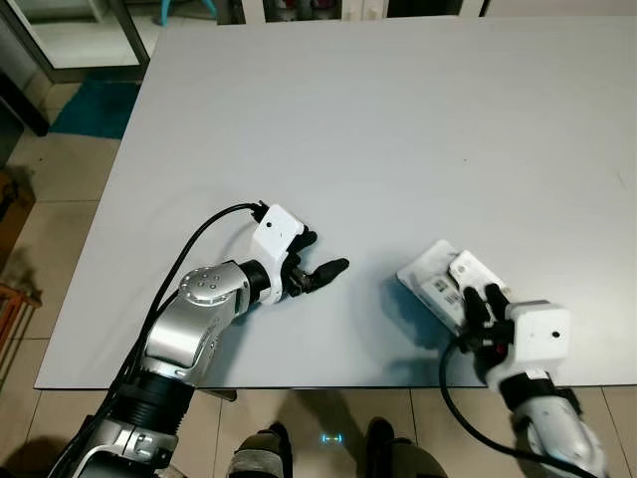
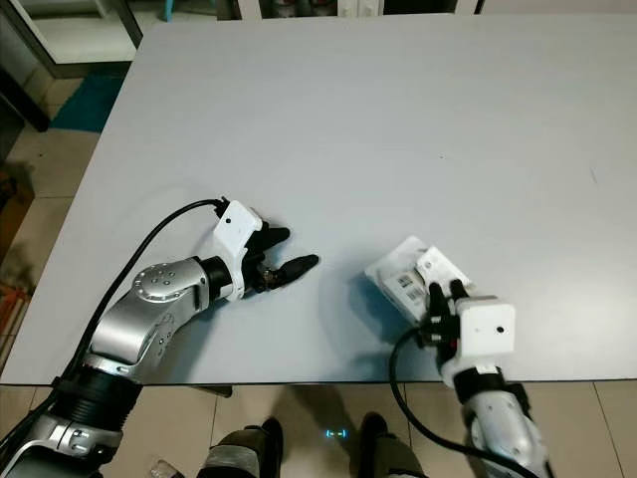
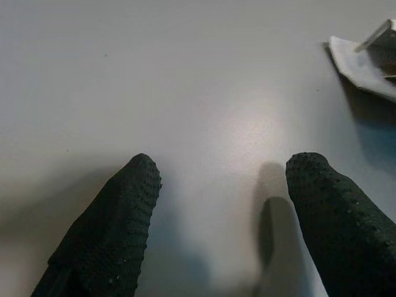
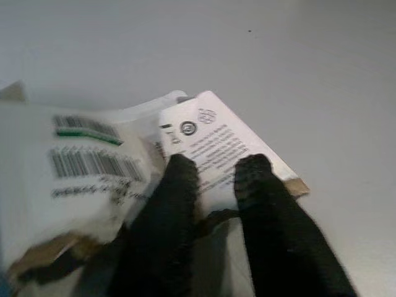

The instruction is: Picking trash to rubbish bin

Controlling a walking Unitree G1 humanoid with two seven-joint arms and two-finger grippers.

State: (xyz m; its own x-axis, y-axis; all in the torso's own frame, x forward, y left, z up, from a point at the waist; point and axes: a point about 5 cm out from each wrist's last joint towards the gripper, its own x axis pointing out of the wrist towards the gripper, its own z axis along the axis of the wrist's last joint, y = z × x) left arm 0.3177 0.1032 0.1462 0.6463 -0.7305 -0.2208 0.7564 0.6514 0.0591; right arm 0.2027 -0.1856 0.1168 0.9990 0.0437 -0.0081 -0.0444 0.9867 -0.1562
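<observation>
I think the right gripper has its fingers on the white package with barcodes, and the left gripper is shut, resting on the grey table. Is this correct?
Not quite: the left gripper is open. The left wrist view shows its two black fingers spread apart over the bare grey table. The rest holds: the right gripper has its fingers on the white package with barcodes.

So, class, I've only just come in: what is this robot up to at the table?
The robot stands at a grey table. Its right hand is on a piece of white packaging with barcodes near the front edge, its black fingers pressed close together on a printed flap; whether they pinch it is unclear. The left hand hovers open over bare tabletop to the left, holding nothing.
</observation>
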